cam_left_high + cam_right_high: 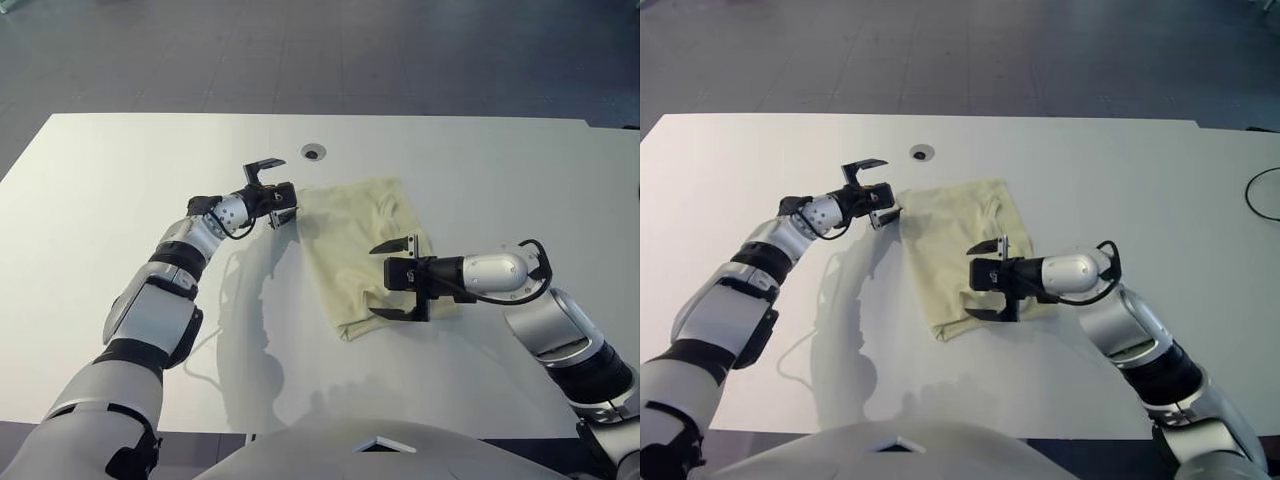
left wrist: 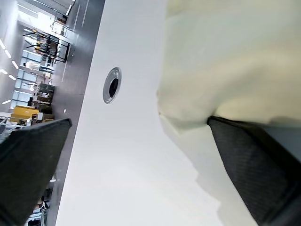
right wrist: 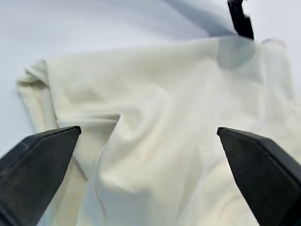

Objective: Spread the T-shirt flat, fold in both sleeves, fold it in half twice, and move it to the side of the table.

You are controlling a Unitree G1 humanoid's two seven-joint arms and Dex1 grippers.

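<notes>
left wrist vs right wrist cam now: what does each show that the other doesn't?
Left wrist adds the cable hole in the table, the room behind, and the T-shirt corner by the open left gripper. Right wrist adds the shirt's creased surface framed by the open right gripper, with a far dark finger, likely the left gripper's. Shared: pale T-shirt on the white table.
</notes>
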